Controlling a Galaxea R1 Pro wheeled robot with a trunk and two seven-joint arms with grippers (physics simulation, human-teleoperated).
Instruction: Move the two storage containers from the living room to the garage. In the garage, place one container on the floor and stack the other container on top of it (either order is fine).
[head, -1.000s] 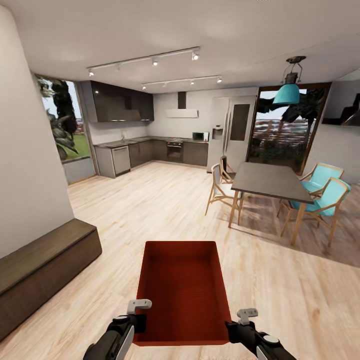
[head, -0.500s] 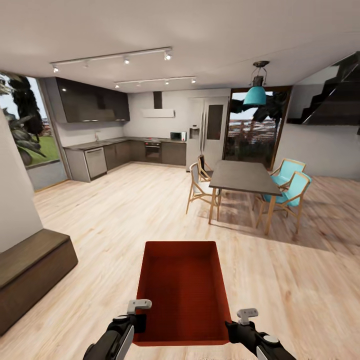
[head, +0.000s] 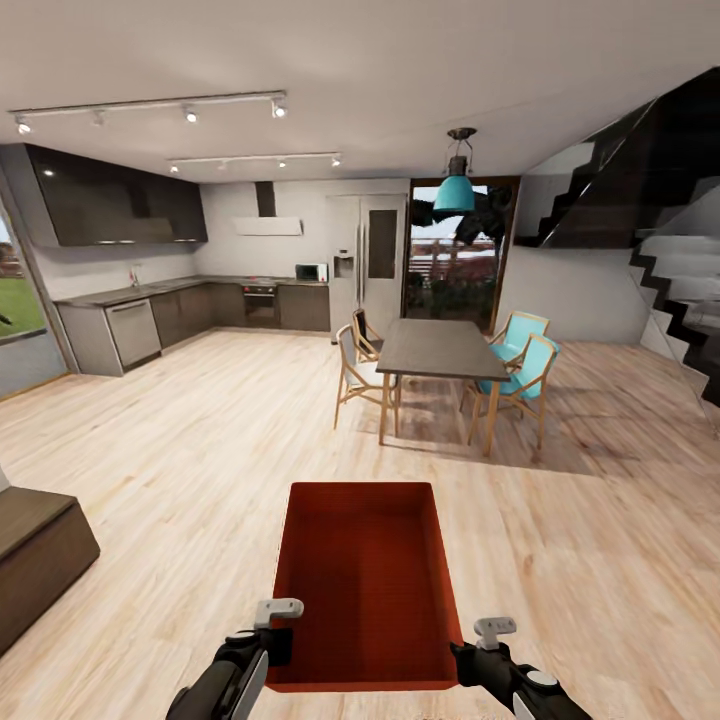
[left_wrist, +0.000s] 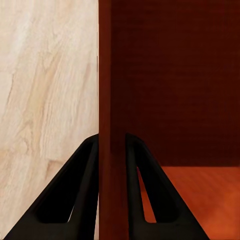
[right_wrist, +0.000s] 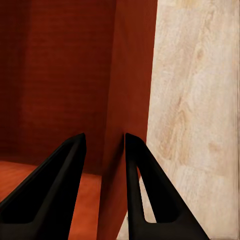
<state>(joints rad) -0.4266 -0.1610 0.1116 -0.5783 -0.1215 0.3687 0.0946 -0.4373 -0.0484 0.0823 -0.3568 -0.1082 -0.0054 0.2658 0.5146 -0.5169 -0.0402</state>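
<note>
So the orange-red storage container sits at the bottom center of the head view: boxy, thin plain walls, no lid, faintly ribbed inside. The left gripper fingers are clamped on its left wall, the right gripper fingers pinch the right wall. Light wood plank floor has loads of open room; the dining table with chairs stands mid-frame, well apart.

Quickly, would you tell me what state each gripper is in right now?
Left gripper: closed on the left wall of the storage container.
Right gripper: closed on the container's right wall.
</note>
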